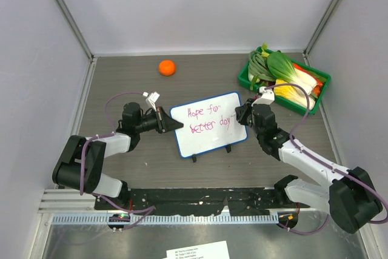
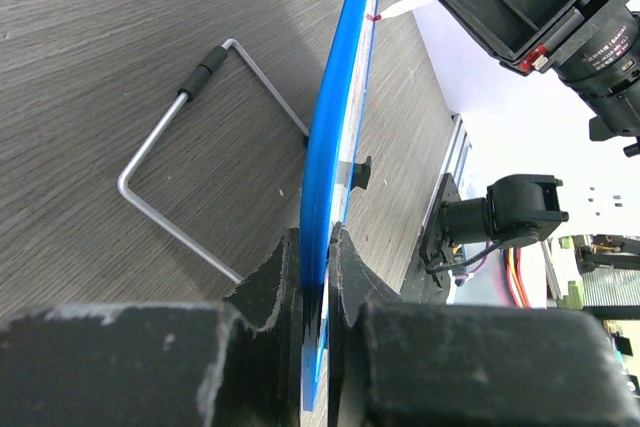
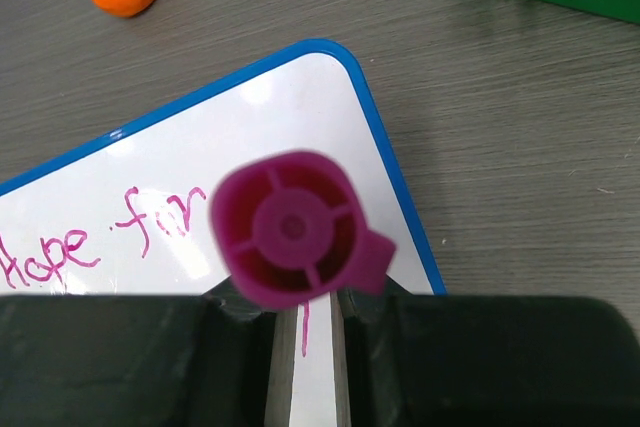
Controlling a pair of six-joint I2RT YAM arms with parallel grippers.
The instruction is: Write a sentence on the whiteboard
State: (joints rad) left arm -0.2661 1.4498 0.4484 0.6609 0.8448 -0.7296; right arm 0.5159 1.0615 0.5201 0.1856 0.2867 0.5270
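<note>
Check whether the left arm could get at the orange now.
Probably not yet: its end effector is shut on the edge of the whiteboard, though nothing stands between it and the orange.

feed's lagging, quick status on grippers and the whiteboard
Left gripper shut on whiteboard, left edge. Right gripper shut on pink marker, at board's right end. Sentence shows "Hope for better day". Nothing blocking; orange, vegetable tray behind.

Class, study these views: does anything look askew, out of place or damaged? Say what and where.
The whiteboard sits askew, turned out of line with the table edges, its left edge pinched in the left gripper. The orange lies alone, apart from the green vegetable tray. Nothing looks spilled or broken.
</note>
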